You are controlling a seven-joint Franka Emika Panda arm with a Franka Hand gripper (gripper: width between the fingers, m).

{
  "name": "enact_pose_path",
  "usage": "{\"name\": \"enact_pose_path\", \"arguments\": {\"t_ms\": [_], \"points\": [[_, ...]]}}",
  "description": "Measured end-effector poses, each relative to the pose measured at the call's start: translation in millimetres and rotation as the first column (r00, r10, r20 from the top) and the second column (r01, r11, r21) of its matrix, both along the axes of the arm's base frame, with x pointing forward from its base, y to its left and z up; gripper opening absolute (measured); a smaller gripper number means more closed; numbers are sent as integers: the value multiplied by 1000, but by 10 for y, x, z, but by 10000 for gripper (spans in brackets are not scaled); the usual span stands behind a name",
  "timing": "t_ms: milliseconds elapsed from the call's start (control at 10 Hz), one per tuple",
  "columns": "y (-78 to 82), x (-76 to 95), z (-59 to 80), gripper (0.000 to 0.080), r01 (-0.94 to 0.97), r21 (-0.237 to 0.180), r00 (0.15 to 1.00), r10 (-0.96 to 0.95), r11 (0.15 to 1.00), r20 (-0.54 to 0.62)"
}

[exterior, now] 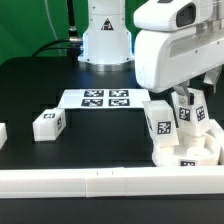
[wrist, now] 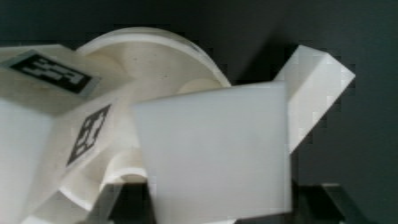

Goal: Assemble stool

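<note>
The round white seat [exterior: 190,152] lies at the exterior view's right front, against the front rail. One tagged leg [exterior: 160,122] stands upright on it. My gripper [exterior: 190,116] is right beside that leg, over the seat, shut on a second white leg [wrist: 214,140]. In the wrist view this block fills the gap between my dark fingers [wrist: 134,198], my gripper [wrist: 222,203] is closed on its sides, the seat's curved rim [wrist: 160,55] shows behind it, and the standing tagged leg [wrist: 54,110] is alongside. A third leg [exterior: 48,123] lies loose on the table at the exterior view's left.
The marker board [exterior: 100,98] lies at mid-table before the robot base. Long white rails [exterior: 90,181] run along the front. A white piece [exterior: 2,132] pokes in at the left edge. A white slab [wrist: 320,85] stands beside the held leg; I cannot tell what it is.
</note>
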State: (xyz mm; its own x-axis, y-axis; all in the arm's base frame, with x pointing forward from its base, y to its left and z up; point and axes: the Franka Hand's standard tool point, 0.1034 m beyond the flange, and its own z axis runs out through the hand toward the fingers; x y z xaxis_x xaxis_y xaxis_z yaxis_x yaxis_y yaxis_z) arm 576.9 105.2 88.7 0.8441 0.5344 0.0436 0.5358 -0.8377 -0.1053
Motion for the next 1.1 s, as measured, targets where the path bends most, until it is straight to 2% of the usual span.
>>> {"name": "enact_pose_path", "arguments": {"t_ms": [100, 400, 700, 800, 1100], "points": [[0, 0, 0, 340, 33, 0, 999, -33, 999, -4], [11, -8, -10, 340, 373, -15, 927, -373, 928, -42], [25, -25, -19, 340, 669, -44, 739, -670, 742, -76], [41, -30, -24, 340, 751, -55, 653, -753, 657, -82], [96, -14, -23, 340, 901, -68, 422, -903, 428, -84]]}}
